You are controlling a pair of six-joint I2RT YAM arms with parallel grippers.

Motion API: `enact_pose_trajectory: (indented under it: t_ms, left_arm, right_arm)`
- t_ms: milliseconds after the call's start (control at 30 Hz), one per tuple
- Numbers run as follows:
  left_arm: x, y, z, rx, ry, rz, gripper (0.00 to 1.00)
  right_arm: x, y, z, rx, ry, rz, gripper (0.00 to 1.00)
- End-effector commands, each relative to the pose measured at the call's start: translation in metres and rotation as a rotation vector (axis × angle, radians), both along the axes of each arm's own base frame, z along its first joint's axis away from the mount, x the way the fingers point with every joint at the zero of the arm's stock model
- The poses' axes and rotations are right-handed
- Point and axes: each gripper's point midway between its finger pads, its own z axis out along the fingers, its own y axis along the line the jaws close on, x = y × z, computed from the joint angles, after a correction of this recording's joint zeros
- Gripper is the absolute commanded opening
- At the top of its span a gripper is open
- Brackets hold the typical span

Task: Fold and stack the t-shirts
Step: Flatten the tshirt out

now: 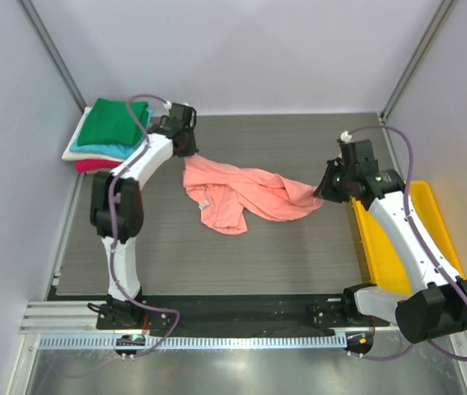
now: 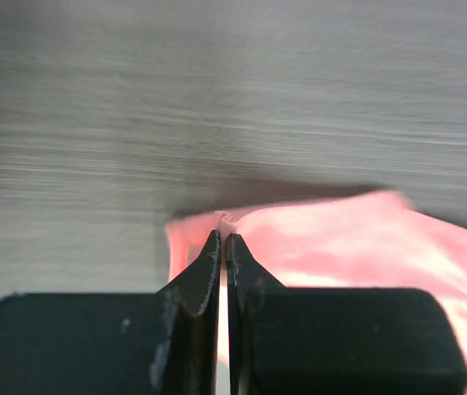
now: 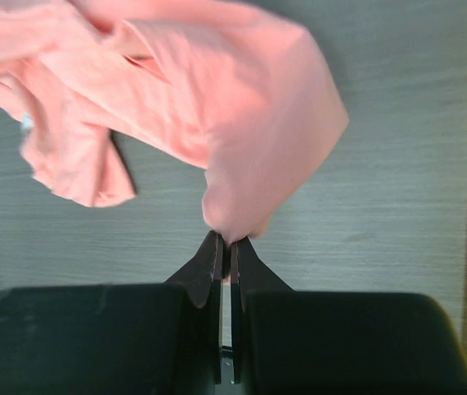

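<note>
Left tool (image 2: 223, 239) and right tool (image 3: 226, 241) each pinch the salmon-pink t-shirt (image 1: 249, 193) at opposite ends

No readable text anywhere, white neck label (image 1: 206, 200) on salmon-pink t-shirt (image 1: 254, 191), too small to read

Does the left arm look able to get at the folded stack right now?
Probably yes: the folded stack lies beside the left claw, nothing between; but that claw grips the salmon t-shirt.
</note>
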Motion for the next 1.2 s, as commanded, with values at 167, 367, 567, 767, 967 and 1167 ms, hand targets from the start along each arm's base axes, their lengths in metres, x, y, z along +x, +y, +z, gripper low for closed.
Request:
enact_pose_trajectory:
  t_ms: [167, 367, 567, 767, 967, 1167]
  left_arm:
    - [-0.084, 0.043, 0.281, -0.06, -0.555, 0.001, 0.0]
    - [-0.178, 0.083, 0.401, -0.07, -0.847, 0.026, 0.0]
    - [-0.264, 0.112, 0.473, -0.097, -1.066, 0.03, 0.0]
    - [-0.349, 0.12, 0.527, -0.153, -1.286, -0.068, 0.0]
    - [-0.4, 0.123, 0.553, -0.167, -1.455, -0.147, 0.0]
    - [-0.345, 0.104, 0.56, -0.108, -1.384, -0.184, 0.0]
  right_arm:
    - [0.031, 0.012, 0.158, 0.079, -0.436, 0.063, 0.01]
    - [0.001, 0.0, 0.266, 0.084, -0.734, 0.06, 0.01]
    - [-0.076, -0.02, 0.352, 0.114, -1.064, 0.041, 0.01]
    - [-0.145, -0.045, 0.385, 0.106, -1.283, -0.017, 0.01]
    - [-0.178, -0.077, 0.396, 0.121, -1.345, -0.191, 0.01]
    - [-0.106, -0.087, 0.373, 0.032, -1.137, -0.324, 0.01]
